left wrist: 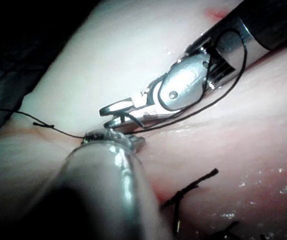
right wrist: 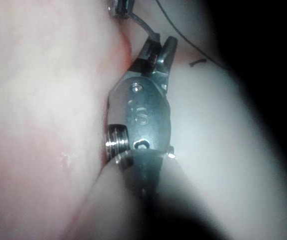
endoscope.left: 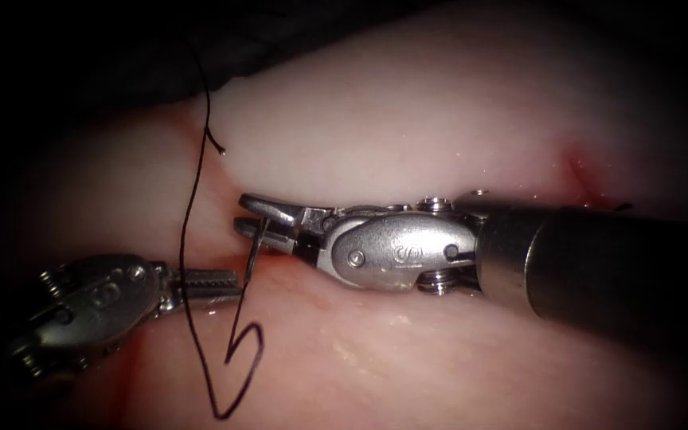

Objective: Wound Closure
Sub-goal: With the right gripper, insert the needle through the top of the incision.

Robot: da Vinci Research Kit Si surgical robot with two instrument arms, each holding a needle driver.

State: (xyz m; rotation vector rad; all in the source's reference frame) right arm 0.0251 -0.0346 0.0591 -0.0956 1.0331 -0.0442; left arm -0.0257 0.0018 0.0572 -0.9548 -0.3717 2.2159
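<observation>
Endoscope view: the tissue [endoscope.left: 439, 119] spans the field, with the cut [endoscope.left: 280, 267] running as a groove beneath both tools and a smear of red fluid [endoscope.left: 579, 171] well behind the right tool's wrist.

Right tool [endoscope.left: 252, 215]: enters from the right, lying along the cut. Jaws stand parted, with the needle [endoscope.left: 255, 247] seated between them near the lower jaw. The same parted jaws with the needle at their tips appear in the right wrist view [right wrist: 158, 47] and the left wrist view [left wrist: 116, 114].

Left tool [endoscope.left: 216, 285]: enters from the lower left. Jaws are slightly parted; its tip sits just beside the needle's lower end, directly below the right tool's jaws. Whether it pinches the needle cannot be told.

Needle: runs steeply downward from the right tool's jaws to the left tool's tip. Whether it enters the tissue cannot be told.

Thread [endoscope.left: 193, 199]: descends from above, crosses over the left tool's jaws and loops on the tissue below them. A cut end of thread [endoscope.left: 216, 143] lies above the right tool's jaws.
</observation>
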